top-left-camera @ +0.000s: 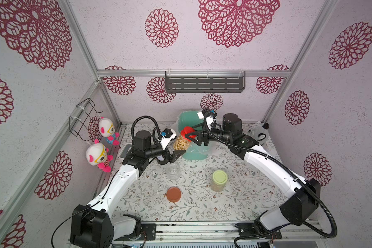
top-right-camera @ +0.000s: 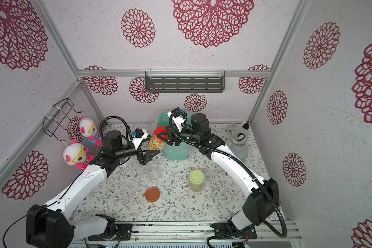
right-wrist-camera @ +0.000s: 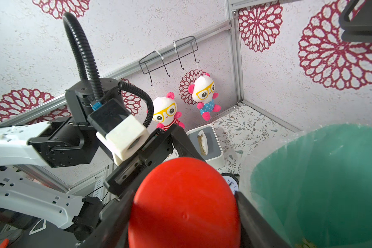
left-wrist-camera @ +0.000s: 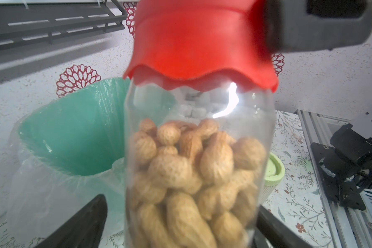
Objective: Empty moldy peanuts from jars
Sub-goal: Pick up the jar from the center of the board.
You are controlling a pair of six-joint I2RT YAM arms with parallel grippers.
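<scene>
held aloft beside teal bin: jar of peanuts, not yet clamped by wide-spread left claw; right claw pinching red lid, likely for unscrewing

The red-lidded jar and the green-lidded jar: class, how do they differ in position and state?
The red-lidded jar is held in the air beside the teal bin; the green-lidded jar stands on the table.
The right tool grips the red lid; nothing touches the green lid.
Both are clear, capped and hold peanuts.
</scene>
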